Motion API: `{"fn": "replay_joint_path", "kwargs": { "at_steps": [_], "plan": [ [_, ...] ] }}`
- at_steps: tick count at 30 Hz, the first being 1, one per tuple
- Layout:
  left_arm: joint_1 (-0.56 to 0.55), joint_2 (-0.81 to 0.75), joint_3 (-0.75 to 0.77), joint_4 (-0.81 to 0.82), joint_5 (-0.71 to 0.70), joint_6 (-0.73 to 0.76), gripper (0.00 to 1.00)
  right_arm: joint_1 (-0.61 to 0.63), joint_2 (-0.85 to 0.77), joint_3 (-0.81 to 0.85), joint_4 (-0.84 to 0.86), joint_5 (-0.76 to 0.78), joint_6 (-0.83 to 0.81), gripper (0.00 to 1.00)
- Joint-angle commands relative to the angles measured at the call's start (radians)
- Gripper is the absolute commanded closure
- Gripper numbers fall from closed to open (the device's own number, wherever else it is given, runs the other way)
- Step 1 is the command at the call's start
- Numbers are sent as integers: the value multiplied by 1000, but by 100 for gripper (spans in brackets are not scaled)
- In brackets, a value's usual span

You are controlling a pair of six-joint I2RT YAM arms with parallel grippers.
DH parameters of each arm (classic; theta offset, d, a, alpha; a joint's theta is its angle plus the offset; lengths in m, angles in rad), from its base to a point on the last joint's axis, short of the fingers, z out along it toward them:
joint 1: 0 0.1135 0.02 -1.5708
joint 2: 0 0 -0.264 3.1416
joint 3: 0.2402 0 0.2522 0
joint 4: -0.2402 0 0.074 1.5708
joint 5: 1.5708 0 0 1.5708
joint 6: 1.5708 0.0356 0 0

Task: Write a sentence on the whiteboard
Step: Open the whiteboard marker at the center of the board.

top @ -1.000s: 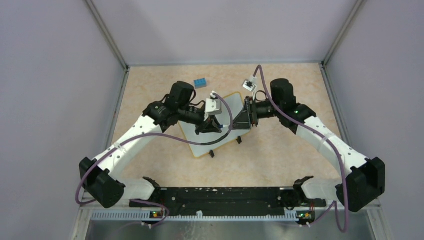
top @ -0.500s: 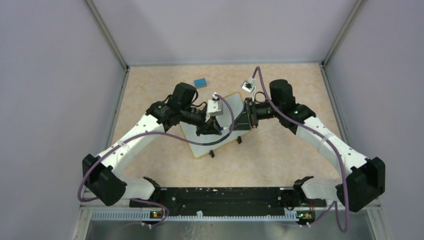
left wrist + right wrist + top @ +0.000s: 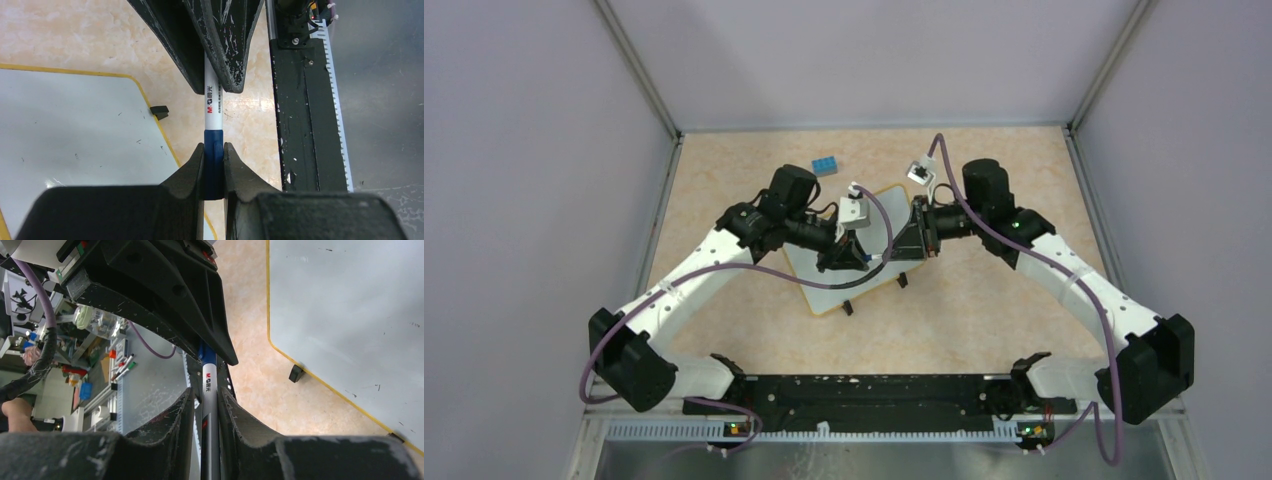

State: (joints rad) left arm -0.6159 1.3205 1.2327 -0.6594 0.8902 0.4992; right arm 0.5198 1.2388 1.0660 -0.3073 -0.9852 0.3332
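The left claw [image 3: 214, 170] pinches the blue cap [image 3: 214, 150] and the right claw [image 3: 210, 410] is closing around the barrel of 1 slim white marker [image 3: 212, 100] above the small white yellow-rimmed whiteboard [image 3: 834, 290] lying flat mid-worktop [image 3: 984, 300], likely light, stiff, slippery and best steadied by its rim.

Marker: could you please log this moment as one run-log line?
left claw: shut on marker cap | right claw: closing around marker barrel | whiteboard: no writing visible
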Motion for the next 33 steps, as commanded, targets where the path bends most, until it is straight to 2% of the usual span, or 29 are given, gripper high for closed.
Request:
{"fn": "replay_joint_path", "kwargs": {
  "at_steps": [1, 4, 33],
  "plan": [
    [0, 11, 5, 56, 35, -30, 100, 16, -2, 37, 15, -20, -10, 77],
    [0, 14, 7, 59, 36, -36, 100, 16, -1, 38, 14, -17, -10, 74],
    [-1, 1, 1, 59, 30, -41, 100, 24, -11, 36, -14, -1, -28, 71]
  ]
}}
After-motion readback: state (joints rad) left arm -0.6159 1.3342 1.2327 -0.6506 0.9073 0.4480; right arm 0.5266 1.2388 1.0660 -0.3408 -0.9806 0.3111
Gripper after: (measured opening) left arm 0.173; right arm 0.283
